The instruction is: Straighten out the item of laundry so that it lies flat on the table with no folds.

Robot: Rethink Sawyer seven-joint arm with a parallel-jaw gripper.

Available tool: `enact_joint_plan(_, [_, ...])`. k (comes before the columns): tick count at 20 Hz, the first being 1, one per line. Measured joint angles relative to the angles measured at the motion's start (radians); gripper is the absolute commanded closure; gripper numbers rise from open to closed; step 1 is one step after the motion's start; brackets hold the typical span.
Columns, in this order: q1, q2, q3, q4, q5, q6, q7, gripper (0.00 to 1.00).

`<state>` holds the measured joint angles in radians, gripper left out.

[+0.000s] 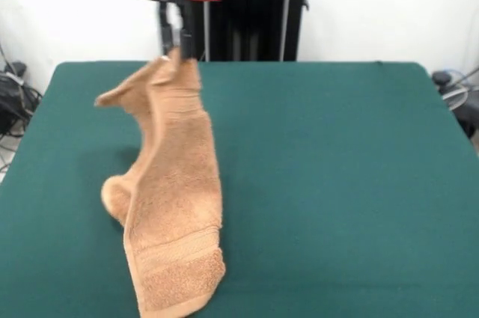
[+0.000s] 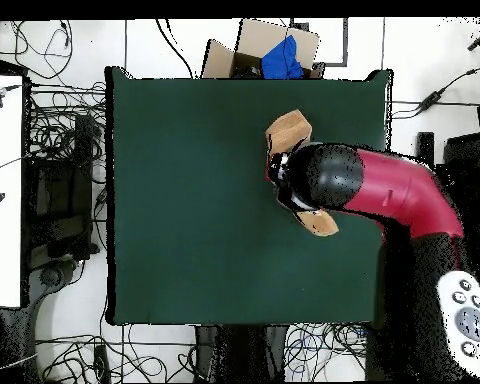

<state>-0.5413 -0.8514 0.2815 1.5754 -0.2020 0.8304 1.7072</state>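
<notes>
The orange-tan towel point(image 1: 176, 198) hangs from my gripper point(image 1: 178, 50), which is shut on its top edge high over the dark green table point(image 1: 337, 183), a little left of its middle. The towel drapes down in a long folded strip. Its lower end with the woven border band rests on the table near the front edge, and one corner sticks out to the left near the top. In the overhead view the red arm point(image 2: 384, 190) covers the gripper, and only two parts of the towel point(image 2: 289, 130) show beside it on the table point(image 2: 184, 200).
The black pedestal point(image 1: 254, 11) stands behind the table's far edge. A cardboard box with a blue item point(image 2: 274, 52) sits beyond one table edge. Cables and a white desk point(image 2: 2, 190) lie off to the side.
</notes>
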Motion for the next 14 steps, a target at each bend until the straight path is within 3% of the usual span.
enact_joint_plan(6, [0.071,0.005,-0.026,0.041,0.027,-0.044,0.004,1.00])
enact_joint_plan(14, [0.104,0.005,-0.052,0.080,0.058,-0.094,0.004,1.00])
